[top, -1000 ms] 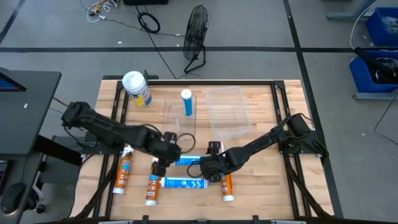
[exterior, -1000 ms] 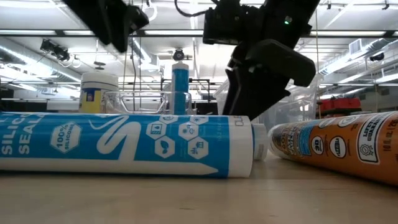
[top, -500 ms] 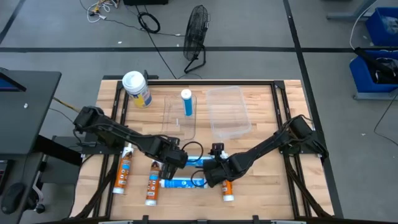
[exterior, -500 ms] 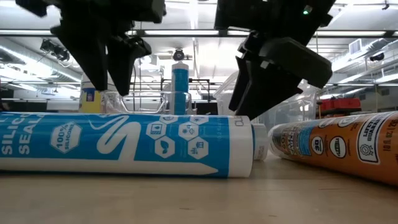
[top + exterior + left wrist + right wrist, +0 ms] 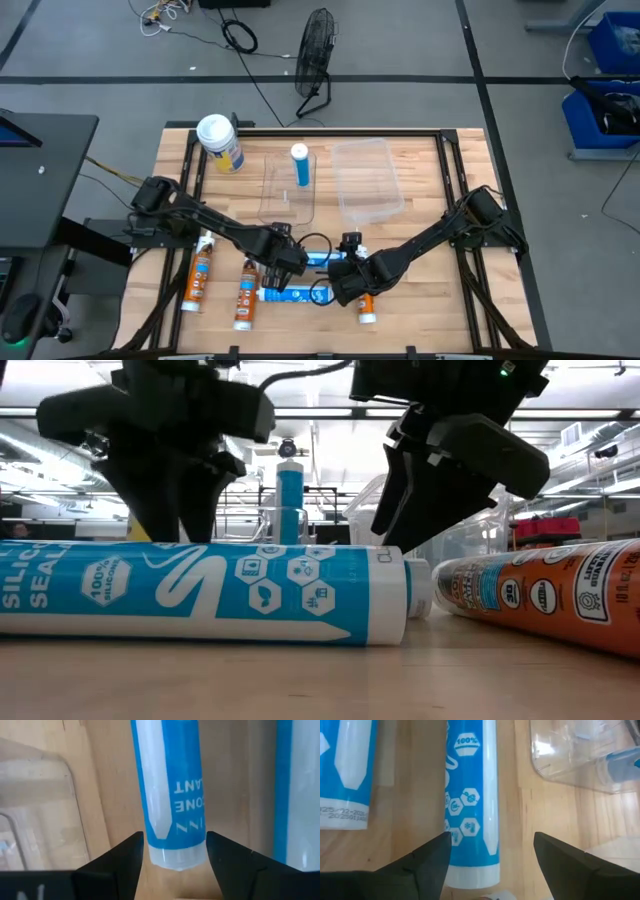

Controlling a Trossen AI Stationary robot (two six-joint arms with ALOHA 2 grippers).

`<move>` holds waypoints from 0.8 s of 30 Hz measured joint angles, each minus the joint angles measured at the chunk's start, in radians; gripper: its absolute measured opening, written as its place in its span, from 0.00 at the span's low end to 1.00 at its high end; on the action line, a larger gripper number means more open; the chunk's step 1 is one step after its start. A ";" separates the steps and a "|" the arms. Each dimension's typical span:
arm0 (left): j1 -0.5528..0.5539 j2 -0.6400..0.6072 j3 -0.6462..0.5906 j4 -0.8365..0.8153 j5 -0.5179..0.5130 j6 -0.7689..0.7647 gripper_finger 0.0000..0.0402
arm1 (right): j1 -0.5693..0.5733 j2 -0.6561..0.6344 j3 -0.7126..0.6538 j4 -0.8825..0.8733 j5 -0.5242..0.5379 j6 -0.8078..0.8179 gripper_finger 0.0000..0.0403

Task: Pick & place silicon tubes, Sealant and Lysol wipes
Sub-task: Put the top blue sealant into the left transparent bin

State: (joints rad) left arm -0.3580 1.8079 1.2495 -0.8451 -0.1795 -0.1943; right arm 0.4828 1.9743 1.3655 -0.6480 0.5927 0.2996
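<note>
- White-and-blue plastic cartridge: the near silicone tube [image 5: 296, 294] lies flat on the wooden table [image 5: 420, 310], close to the near edge, between two orange sealant tubes [image 5: 246, 303] on its left and one orange sealant tube [image 5: 366, 303] on its right.
- A second blue-and-white tube [image 5: 318, 260] lies just beyond it, partly hidden by the arms.
- Left gripper [image 5: 175, 855]: fingers spread, straddling the blunt end of a blue-and-white tube without clamping it.
- Right gripper [image 5: 492, 852]: fingers wide apart, hovering over the flat end of the adjacent tube; nothing held.
- Handling, judged: a rigid, smooth-walled cylinder, probably moderately heavy if full; its glossy label looks slippery and it may roll. A grasp across the barrel near mid-length, fingers square to the axis, should balance it best; an end grasp risks tilting.
- Clear plastic bins: a narrow tray [image 5: 288, 185] at centre far, holding one upright blue tube [image 5: 299, 165], and a wider empty tray [image 5: 367, 178] to its right. Both are thin-walled and transparent.
- Lysol wipes [image 5: 220, 143]: round canister, white domed lid, yellow-and-blue label, standing at far left; wide, probably light, needing a broad grip.
</note>
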 joint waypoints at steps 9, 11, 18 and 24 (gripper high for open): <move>0.000 0.030 0.001 0.048 0.021 -0.003 0.55 | 0.000 0.000 0.000 0.001 0.007 0.007 0.72; 0.001 0.044 0.002 0.049 0.027 -0.004 0.55 | 0.000 0.000 0.000 0.002 0.016 0.007 0.72; 0.001 0.094 0.007 0.043 0.033 -0.005 0.56 | 0.000 0.000 0.000 0.002 0.020 0.006 0.72; 0.002 0.096 0.004 0.083 0.046 -0.003 0.56 | 0.000 0.000 0.000 0.003 0.020 0.005 0.72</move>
State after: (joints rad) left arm -0.3565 1.9037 1.2537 -0.7625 -0.1338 -0.1974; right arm 0.4824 1.9743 1.3659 -0.6452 0.6128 0.3051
